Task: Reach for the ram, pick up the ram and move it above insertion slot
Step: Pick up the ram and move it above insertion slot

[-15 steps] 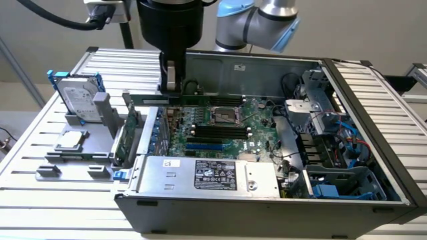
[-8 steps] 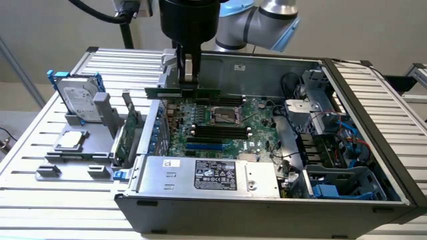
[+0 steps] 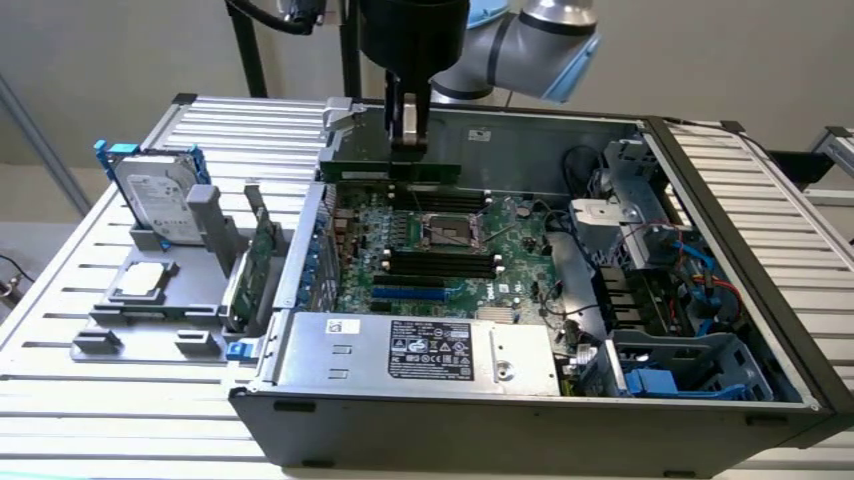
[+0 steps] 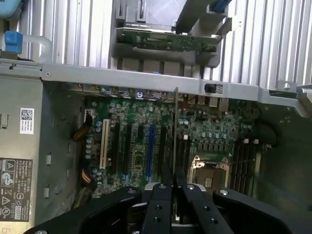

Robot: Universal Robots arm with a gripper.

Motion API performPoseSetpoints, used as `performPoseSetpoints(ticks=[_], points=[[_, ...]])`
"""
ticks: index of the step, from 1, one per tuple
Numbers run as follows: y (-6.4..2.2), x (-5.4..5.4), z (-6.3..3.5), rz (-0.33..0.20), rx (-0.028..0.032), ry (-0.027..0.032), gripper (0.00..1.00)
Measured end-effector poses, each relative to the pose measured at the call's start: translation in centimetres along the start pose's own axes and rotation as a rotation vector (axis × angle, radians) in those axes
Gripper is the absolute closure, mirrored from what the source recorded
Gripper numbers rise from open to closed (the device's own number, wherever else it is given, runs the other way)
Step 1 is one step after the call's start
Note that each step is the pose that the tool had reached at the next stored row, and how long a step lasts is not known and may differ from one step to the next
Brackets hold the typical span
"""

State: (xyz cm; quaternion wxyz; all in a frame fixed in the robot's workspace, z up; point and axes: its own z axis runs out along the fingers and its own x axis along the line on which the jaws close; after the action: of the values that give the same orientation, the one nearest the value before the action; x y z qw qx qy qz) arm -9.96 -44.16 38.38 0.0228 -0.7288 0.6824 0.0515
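So the ram (image 3: 390, 168) is pinched edge-on in the gripper (image 3: 407, 150), jaws closed on it, hanging over the motherboard (image 3: 441, 250) at 12 o'clock from the CPU socket (image 3: 450, 232), inside the case (image 3: 534, 410).

The exterior view looks down at a slant from in front of and above an open computer case (image 3: 534, 400) lying on a slatted metal desk (image 3: 80, 330), far enough back to take in the whole case and the arm above it. The wrist view looks from just behind the tool (image 4: 174, 187), down its length and close onto the motherboard (image 4: 146, 141). Both views share the motherboard (image 3: 441, 240) with its processor socket (image 3: 447, 232) and the case's power supply (image 3: 414, 350).
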Motion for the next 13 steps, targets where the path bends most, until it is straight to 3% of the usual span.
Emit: performPoseSetpoints(ticks=[9, 13], points=[[-2.66, -2.8, 0.69, 0.0, -0.0002, 0.0025, 0.87], [-4.04, -3.5, 0.92, 0.0, -0.0002, 0.0035, 0.87]])
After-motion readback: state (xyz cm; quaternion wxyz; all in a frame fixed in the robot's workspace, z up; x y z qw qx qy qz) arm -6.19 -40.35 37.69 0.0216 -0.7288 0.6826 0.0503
